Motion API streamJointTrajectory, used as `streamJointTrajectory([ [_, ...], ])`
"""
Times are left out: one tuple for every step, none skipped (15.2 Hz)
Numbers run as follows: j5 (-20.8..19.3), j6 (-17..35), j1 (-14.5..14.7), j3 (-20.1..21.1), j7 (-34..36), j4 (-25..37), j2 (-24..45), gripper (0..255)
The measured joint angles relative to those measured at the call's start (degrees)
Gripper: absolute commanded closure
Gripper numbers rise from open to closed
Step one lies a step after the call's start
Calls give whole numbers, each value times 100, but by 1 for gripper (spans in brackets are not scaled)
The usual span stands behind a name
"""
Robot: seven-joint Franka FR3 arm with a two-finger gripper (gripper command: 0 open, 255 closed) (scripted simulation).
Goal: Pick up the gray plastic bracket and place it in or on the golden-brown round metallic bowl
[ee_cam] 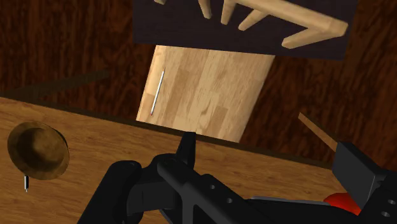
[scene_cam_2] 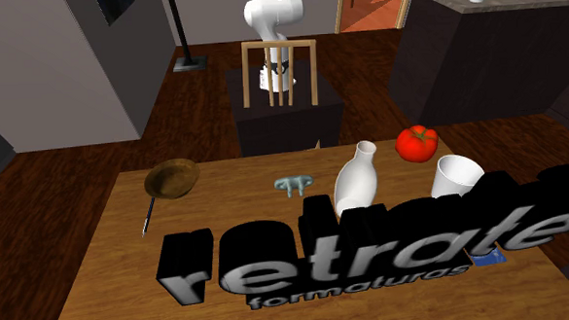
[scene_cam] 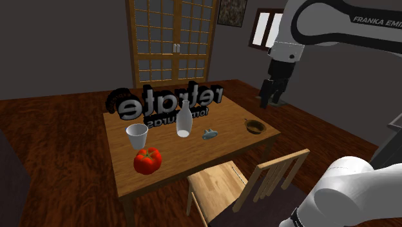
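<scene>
Gray bracket [scene_cam_2: 293, 184] between brown bowl [scene_cam_2: 172, 178] and white bottle [scene_cam_2: 356, 176]

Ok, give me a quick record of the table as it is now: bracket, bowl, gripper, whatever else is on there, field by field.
bracket: gray bracket, lying on the table between the bottle and the bowl, not held
bowl: brown round bowl, apart from the bracket, nothing in it
gripper: gripper open, empty, raised high near the chair side of the table
other items: white bottle upright, white cup, red tomato, black block letters
chair: wooden chair at the table's near side in the shoulder view
task state: bracket not yet picked up
</scene>
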Motion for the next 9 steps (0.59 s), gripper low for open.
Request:
streamJointTrajectory([
  [0, 0, 0, 0, 0, 0, 0, 0],
  [-2, 97, -4, -2, 4, -41, 58, 0],
  [-6, 236, -11, -11, 6, -83, 151, 0],
  [-17, 398, -23, -30, -1, -124, 269, 0],
  [-22, 575, -33, -41, 1, -182, 383, 0],
  [-48, 747, -55, -82, -29, -206, 523, 0],
  [-57, 955, -67, -98, -30, -339, 591, 0],
  [-47, 1144, -66, -94, -8, -321, 786, 0],
  [-42, 1331, -69, -95, 9, -333, 957, 0],
])
